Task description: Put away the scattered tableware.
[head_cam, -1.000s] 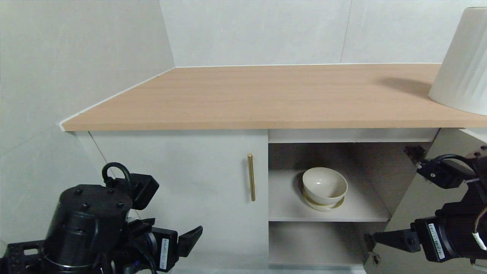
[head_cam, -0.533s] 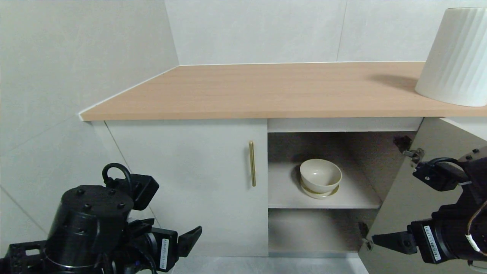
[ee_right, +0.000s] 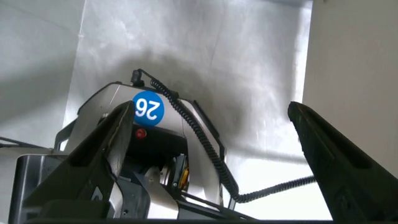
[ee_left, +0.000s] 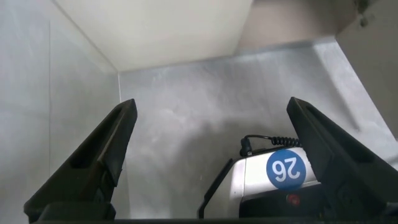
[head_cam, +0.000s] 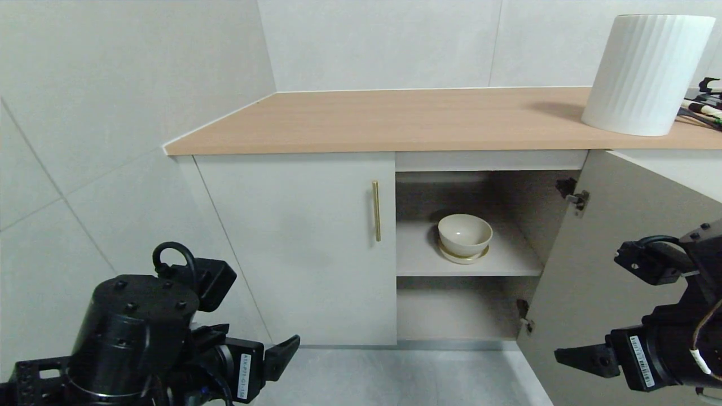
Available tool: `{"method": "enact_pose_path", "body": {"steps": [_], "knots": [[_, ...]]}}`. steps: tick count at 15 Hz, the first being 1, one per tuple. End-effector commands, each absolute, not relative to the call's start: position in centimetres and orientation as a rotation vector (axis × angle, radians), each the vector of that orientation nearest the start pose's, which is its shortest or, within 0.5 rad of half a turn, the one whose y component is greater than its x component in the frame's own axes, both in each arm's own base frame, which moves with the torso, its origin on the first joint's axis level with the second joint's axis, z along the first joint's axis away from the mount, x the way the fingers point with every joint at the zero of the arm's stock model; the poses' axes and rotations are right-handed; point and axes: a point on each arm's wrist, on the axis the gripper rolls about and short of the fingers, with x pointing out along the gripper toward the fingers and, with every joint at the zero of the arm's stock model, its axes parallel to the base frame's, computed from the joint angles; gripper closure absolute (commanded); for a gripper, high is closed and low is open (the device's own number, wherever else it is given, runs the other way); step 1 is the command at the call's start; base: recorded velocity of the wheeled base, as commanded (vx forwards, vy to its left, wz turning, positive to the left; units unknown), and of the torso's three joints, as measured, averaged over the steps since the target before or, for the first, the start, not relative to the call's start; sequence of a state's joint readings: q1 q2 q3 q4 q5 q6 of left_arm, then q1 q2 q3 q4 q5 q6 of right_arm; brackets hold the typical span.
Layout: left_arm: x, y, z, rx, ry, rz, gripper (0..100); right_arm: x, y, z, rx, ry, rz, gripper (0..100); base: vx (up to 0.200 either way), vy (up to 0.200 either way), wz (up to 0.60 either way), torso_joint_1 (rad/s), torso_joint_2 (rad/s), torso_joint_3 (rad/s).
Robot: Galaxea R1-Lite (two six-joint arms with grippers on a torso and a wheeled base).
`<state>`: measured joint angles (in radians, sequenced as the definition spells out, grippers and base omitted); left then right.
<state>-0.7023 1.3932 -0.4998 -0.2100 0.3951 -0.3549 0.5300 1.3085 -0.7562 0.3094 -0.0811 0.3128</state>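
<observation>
A long light-brown wooden countertop (head_cam: 395,118) was seen running from the corner toward the right of the head view. 1 tall white ribbed cylinder (head_cam: 646,73) was set upright on it near the right end. A cluster of thin dark objects (head_cam: 702,107), too small to be identified, was laid just beside the cylinder. Beneath the countertop, 2 shelves were exposed beside the opened grey cabinet door (head_cam: 592,270). On the upper pale grey shelf (head_cam: 417,256), 1 shallow cream ceramic plate (head_cam: 463,258) was placed near the middle, with 1 round cream bowl (head_cam: 464,234) stacked upright on it. The lower pale grey shelf (head_cam: 451,316) was seen directly underneath, just above the mottled grey floor (head_cam: 395,378).
</observation>
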Motion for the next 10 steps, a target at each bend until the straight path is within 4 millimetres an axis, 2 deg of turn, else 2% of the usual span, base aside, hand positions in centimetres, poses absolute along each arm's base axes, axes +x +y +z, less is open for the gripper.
{"method": "enact_pose_path", "body": {"steps": [1,2,10], "knots": [[15.39,-11.89,14.18,0.019,0.629,-0.185,0,15.45,8.82,18.41,0.028,0.883,0.284,0,-0.200,0.000,0.00,0.002,0.01,-0.002],[15.39,-11.93,14.15,0.021,0.630,-0.186,0,15.50,8.85,18.36,0.027,0.886,0.283,0,-0.200,0.000,0.00,0.002,-0.01,-0.002],[15.60,-12.15,13.73,0.032,0.648,-0.183,0,15.45,8.82,18.14,0.024,0.894,0.281,0,0.000,0.000,0.00,0.000,0.00,0.000]]}}
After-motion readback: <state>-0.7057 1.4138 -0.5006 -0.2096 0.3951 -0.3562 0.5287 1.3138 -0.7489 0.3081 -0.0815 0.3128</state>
